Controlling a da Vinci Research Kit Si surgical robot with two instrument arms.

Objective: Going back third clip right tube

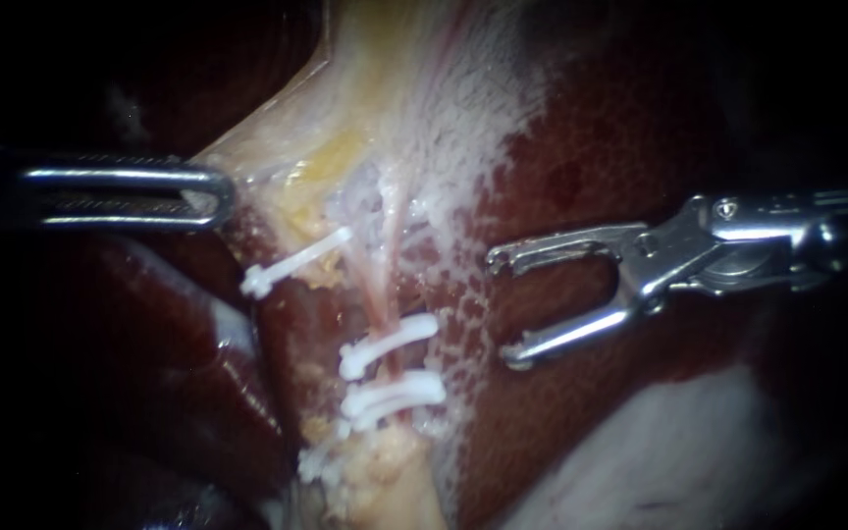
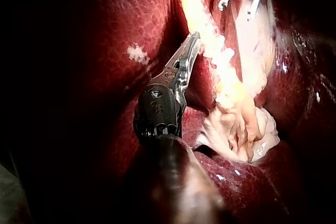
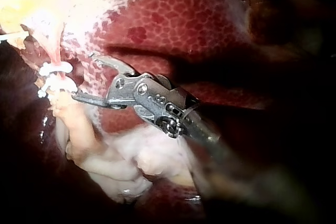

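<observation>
Though parked over the liver, likely the withdrawal step, with clipping seemingly done. Pale tissue held taut, left instrument jaws together and clamped on its edge. Right instrument jaws spread wide, empty, just beside the right tube. Right tube at centre, wearing three white clips close together; lower clip beneath, upper clip on the neighbouring strand. Next: draw straight back along the shaft, keeping open tips off liver and clips. No container in view.
</observation>
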